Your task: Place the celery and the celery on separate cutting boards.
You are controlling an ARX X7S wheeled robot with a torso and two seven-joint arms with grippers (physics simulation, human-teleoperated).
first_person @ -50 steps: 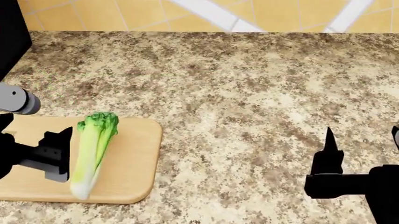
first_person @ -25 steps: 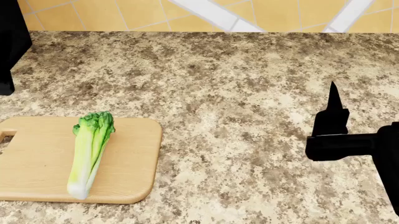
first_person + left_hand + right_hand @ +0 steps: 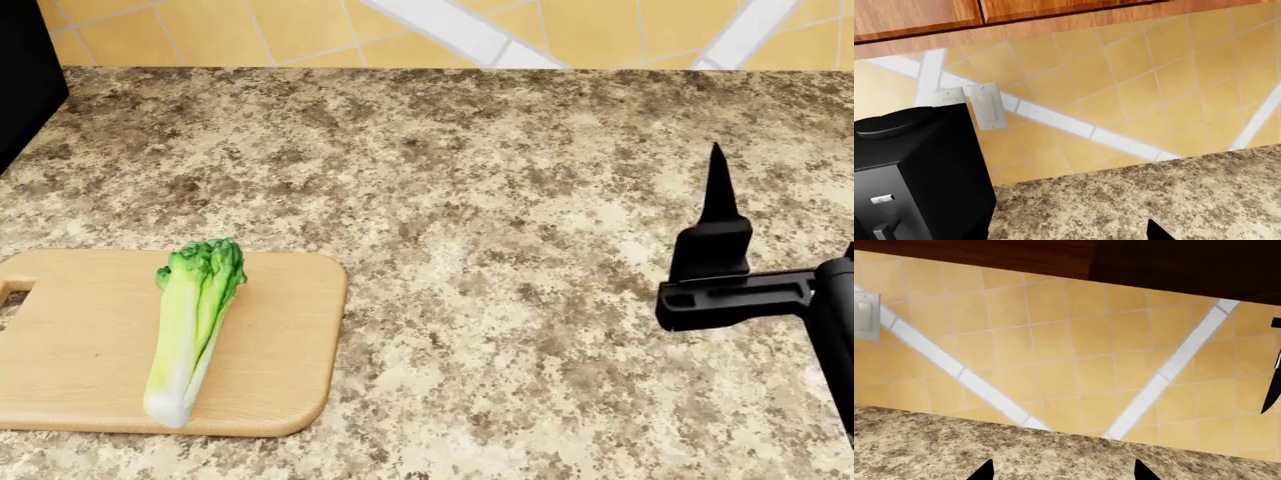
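Observation:
One celery stalk [image 3: 191,325] lies on the light tan wood cutting board [image 3: 280,350] at the front left of the counter, leafy top pointing away from me, free of any gripper. The other celery and the white cutting board are out of view. My right gripper [image 3: 787,220] hangs open and empty over the counter at the right, far from the board; in the right wrist view [image 3: 1062,471] its two fingertips stand wide apart. My left gripper is out of the head view. In the left wrist view [image 3: 1071,235] both fingertips show, set wide, holding nothing.
A speckled granite counter [image 3: 507,200] runs back to a yellow tiled wall [image 3: 267,30]. A black appliance [image 3: 20,80] stands at the back left and also shows in the left wrist view [image 3: 914,175], beside a wall switch [image 3: 987,107].
My left gripper has let go of the celery and pulled back out of the head view. The celery has settled on the tan board. My right gripper has moved away from me, over the counter.

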